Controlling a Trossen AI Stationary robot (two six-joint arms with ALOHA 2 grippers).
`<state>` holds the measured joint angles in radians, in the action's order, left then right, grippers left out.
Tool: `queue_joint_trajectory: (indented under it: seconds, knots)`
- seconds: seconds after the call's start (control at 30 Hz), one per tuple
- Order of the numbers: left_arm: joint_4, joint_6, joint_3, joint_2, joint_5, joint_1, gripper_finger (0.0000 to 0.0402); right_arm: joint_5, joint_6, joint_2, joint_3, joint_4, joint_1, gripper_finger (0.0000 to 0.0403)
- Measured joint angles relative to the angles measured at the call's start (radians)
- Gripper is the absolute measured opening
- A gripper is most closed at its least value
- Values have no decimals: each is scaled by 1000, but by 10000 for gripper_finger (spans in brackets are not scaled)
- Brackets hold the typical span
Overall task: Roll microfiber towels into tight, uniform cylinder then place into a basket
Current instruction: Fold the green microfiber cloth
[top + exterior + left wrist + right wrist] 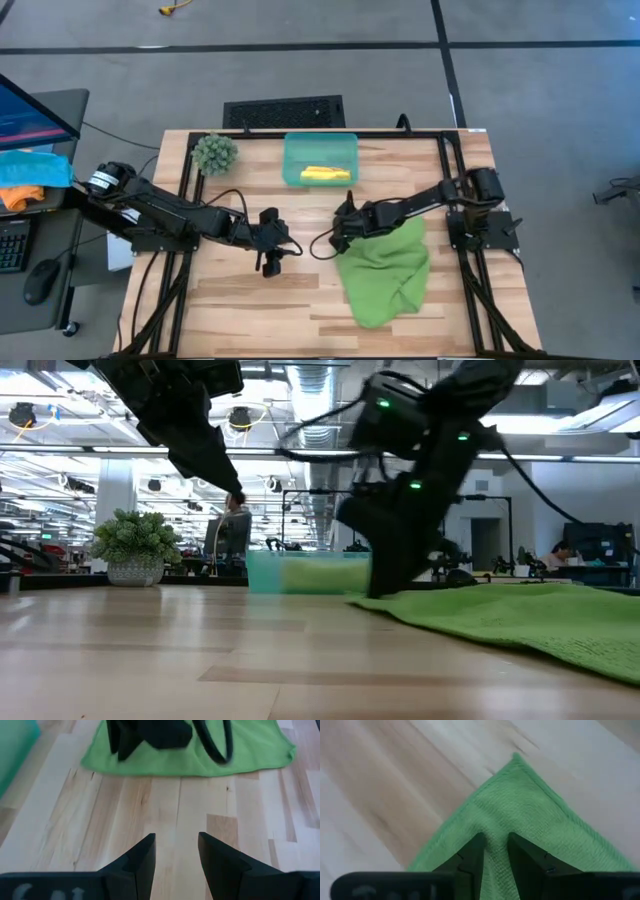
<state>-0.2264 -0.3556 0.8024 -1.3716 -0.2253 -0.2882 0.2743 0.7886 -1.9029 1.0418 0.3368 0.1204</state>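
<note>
High view, itemised: a wooden counter in a black frame is shown with both arms reaching toward its middle

Lime green towel: laid flat but rumpled on the right half of the counter, one corner drawn up under the right gripper. In the right wrist view that corner is seen pointing away from the jaws, and cloth is bunched between them; the jaws are clamped on the towel's fabric just behind the corner.

Yellow towel: seen as a rolled shape lying inside the basket, which is placed at the counter's far edge, centre. In the low view the basket is partly hidden behind the right arm.

Left gripper: held over bare wood left of the green towel, well apart from it. In the left wrist view its jaws are shown apart, with nothing between them but counter boards; the green towel and the other arm are seen beyond.

Fuzzy green plant: set at the far left corner, beside the basket but apart from it.

Off the counter, left: a cyan cloth over an orange cloth, a keyboard and a mouse are noted
</note>
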Motion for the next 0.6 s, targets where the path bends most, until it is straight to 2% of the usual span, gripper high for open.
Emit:
queue_joint_trajectory:
  seconds: [0.33,0.47,0.6]
  knots:
    - [-3,-4,0,0,-1,0,139,-29,-70,-200,283,-36,-12,113]
    - [-3,-4,0,0,-1,0,139,-37,-159,-215,351,3,-8,113]
    - [2,-4,0,0,0,0,139,17,-195,-143,371,75,11,113]
